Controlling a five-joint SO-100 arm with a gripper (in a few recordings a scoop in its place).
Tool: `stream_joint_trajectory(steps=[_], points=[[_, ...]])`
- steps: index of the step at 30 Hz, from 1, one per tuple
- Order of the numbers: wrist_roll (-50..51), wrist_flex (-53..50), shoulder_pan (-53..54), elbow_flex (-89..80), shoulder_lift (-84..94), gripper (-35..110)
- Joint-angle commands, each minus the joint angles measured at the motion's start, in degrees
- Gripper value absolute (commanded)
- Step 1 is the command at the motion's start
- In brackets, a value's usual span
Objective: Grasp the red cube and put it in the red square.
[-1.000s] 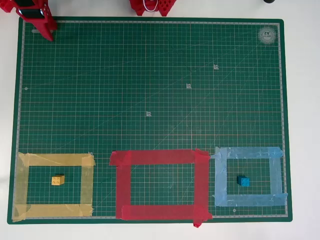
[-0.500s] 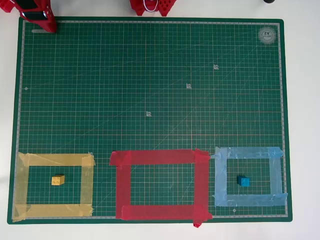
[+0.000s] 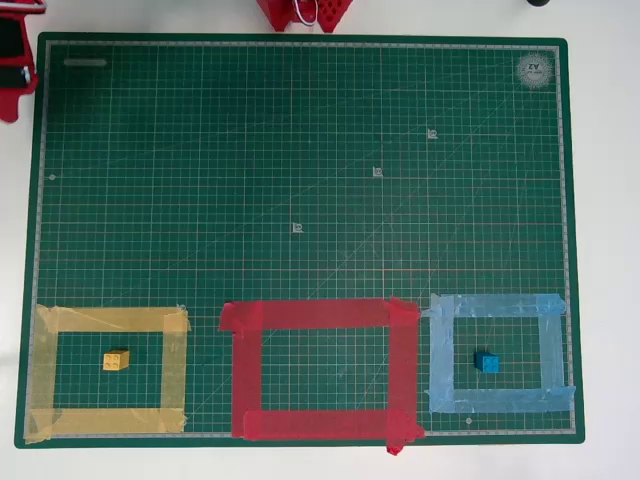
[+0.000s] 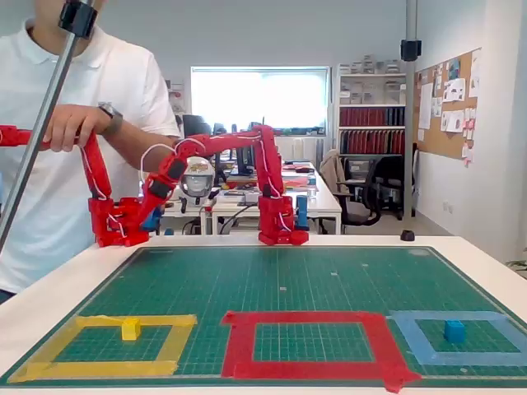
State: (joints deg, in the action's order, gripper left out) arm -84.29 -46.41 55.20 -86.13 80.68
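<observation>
Gripper [image 3: 15, 85] sitting just off the far-left corner of the green mat [image 3: 300, 150] in the overhead view, at the surface's left edge. Opening and any load: cannot tell. Red cube location: cannot tell. Red square [image 3: 320, 313] taped midway along the near edge, between yellow frame [image 3: 110, 320] with yellow cube [image 3: 116, 360] inside and light-blue frame [image 3: 495, 305] with blue cube [image 3: 487, 363] inside. Person [image 4: 123, 82] standing behind the far-left corner.

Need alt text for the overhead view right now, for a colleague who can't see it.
A green cutting mat carries three tape frames along its near edge: the red square, nothing inside it, sits between a yellow frame holding a yellow cube and a blue frame holding a blue cube.
</observation>
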Motion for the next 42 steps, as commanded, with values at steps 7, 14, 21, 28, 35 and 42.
stream_joint_trajectory(steps=[7, 14, 21, 28, 35, 42], points=[[3.78, -18.9, -26.89, 40.34, -22.15, -1], [15.73, -36.21, -49.75, 56.69, -31.99, -1], [15.82, -35.33, -61.44, 79.28, -52.03, -1], [15.21, -29.53, -64.42, 95.54, -67.5, -1], [15.73, -23.03, -63.37, 94.22, -68.55, -1], [15.82, -22.24, -62.05, 93.43, -68.55, -1]])
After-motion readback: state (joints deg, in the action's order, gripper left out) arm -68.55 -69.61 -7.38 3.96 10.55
